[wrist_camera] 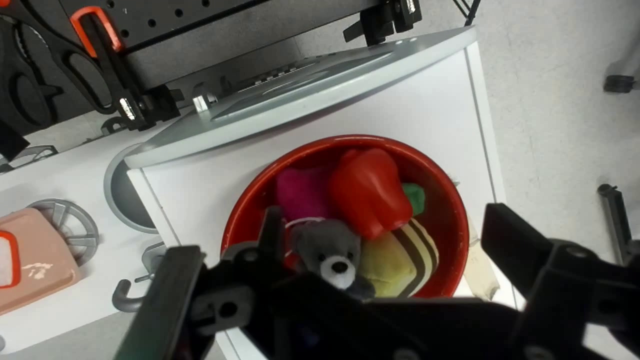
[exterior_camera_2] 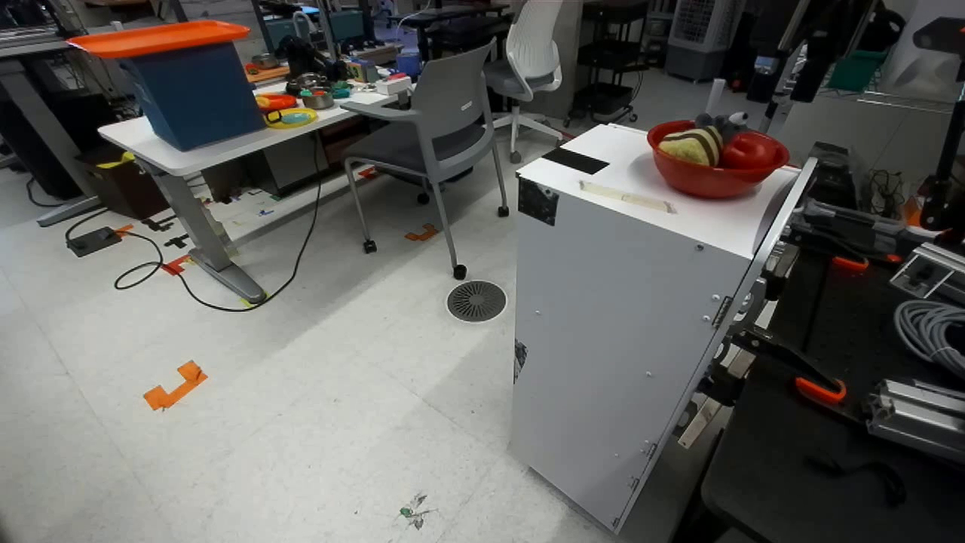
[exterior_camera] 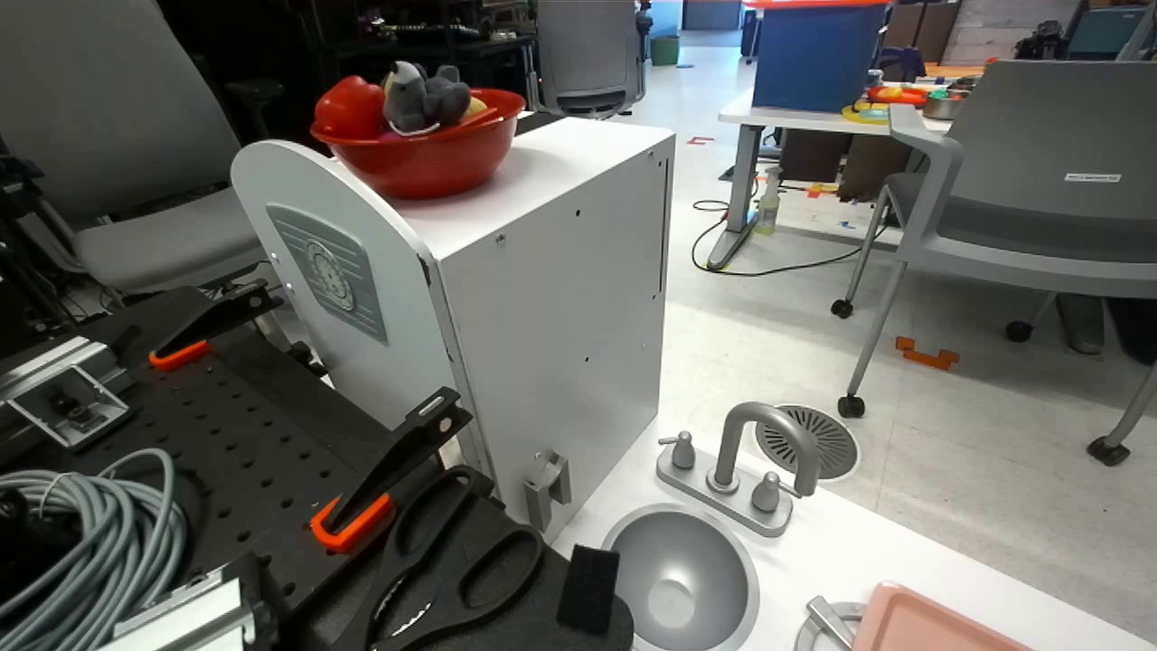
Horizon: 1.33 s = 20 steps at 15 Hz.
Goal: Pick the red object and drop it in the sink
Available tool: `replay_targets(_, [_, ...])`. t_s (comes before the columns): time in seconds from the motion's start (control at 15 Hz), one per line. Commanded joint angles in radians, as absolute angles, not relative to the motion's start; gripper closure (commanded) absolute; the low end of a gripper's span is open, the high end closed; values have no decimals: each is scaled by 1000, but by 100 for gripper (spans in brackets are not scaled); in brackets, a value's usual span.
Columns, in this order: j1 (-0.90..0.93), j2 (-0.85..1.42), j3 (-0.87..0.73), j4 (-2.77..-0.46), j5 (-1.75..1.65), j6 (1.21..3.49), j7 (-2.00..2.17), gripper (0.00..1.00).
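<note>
The red object is a shiny red toy bell pepper point(exterior_camera: 350, 110). It lies on top of other toys in the red bowl point(exterior_camera: 434, 167), and shows in both exterior views point(exterior_camera_2: 752, 153) and in the wrist view point(wrist_camera: 367, 192). My gripper point(wrist_camera: 370, 225) is open and empty, its fingers wide apart above the bowl. It shows only in the wrist view. The sink point(exterior_camera: 700, 553) is a small round grey basin with a grey faucet point(exterior_camera: 766, 420) in a white base. It is partly hidden by the cabinet in the wrist view point(wrist_camera: 127, 200).
The bowl stands on a white cabinet point(exterior_camera: 569, 262) with a raised rounded panel point(wrist_camera: 320, 100) along one edge. A grey plush bear point(wrist_camera: 327, 250), a striped yellow toy point(wrist_camera: 397, 260) and a magenta toy point(wrist_camera: 302, 192) surround the pepper. Black scissors point(exterior_camera: 452, 561) and clamps lie near the sink.
</note>
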<state>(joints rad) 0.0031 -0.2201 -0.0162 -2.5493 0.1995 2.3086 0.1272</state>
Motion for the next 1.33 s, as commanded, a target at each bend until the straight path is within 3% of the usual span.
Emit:
replay_targets(0.0, [16, -176, -8, -2515, 218, 2270, 114, 0])
replay_targets(1.27, [-14, -131, -2, -2509, 149, 2279, 163, 0])
